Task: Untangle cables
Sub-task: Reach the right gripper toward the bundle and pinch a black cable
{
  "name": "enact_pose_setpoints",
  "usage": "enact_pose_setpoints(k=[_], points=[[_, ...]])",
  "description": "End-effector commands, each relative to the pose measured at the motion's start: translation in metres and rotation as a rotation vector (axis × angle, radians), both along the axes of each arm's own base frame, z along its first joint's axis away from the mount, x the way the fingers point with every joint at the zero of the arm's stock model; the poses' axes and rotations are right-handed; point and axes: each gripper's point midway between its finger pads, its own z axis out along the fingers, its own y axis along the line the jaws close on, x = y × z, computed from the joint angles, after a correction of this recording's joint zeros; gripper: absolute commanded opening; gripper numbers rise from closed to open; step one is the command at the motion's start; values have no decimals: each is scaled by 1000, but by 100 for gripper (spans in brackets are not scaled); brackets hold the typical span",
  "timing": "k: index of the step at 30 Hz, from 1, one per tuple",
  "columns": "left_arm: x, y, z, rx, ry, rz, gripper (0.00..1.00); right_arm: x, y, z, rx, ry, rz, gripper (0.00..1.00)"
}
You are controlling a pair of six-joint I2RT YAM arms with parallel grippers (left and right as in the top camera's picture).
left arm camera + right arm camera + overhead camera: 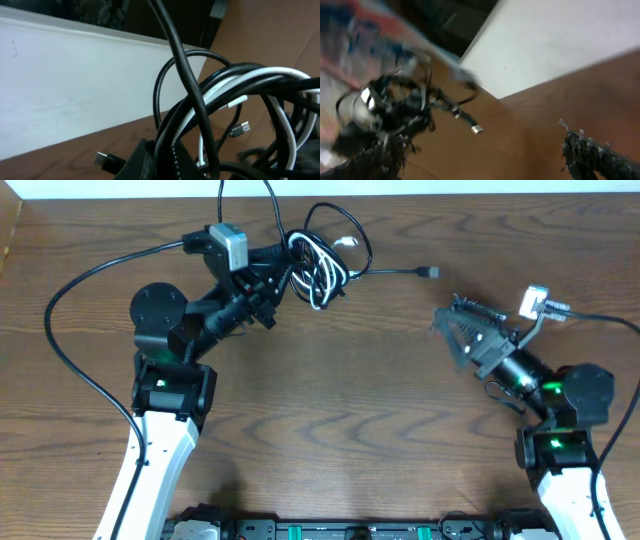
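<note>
- Overhead, we see the cables [322, 265] bunched in one tangle at about 12 o'clock, held up above the counter [330, 430]. They are black loops wound together with a white cord [270, 73].
- One black cord leaves the tangle toward 3 o'clock. It ends in a loose plug [430, 272] hanging in the air above the wood at about 1 o'clock.
- Our left claw [285, 278] reaches in from the 8 o'clock side. Its tips touch the tangle's 9 o'clock edge.
- From the left wrist view, the cords fill the right half of the frame and cross right over a toothed finger pad [175, 150] at 6 o'clock. We read the claw as clamped on the cables, though the cords hide most of the fingers.
- In that same view a small plug end [241, 129] sits among the loops. A black plug [106, 159] shows at 7 o'clock, just above the wood. A white wall [75, 85] stands behind the counter.
- Our right claw [452, 337] is at about 3 o'clock, high above the counter, well apart from the tangle. It points toward 10 o'clock and is blurred.
- From the right wrist view, also blurred, the two fingers stand at 7 and 5 o'clock, spread wide apart. The tangle shows at 9 o'clock in that frame, and the loose plug lies nearer the middle.
</note>
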Motion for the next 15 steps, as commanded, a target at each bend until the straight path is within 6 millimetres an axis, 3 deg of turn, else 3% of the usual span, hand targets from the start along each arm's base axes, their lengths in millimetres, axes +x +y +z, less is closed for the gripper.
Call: enact_pose_setpoints(k=[1, 7, 15], points=[[-13, -3, 21, -68, 14, -56, 8, 14, -6, 2, 200, 172, -14, 99], [-22, -11, 17, -50, 19, -126, 7, 13, 8, 21, 227, 69, 52, 96], [-22, -12, 11, -48, 51, -127, 7, 16, 27, 9, 232, 110, 82, 91]])
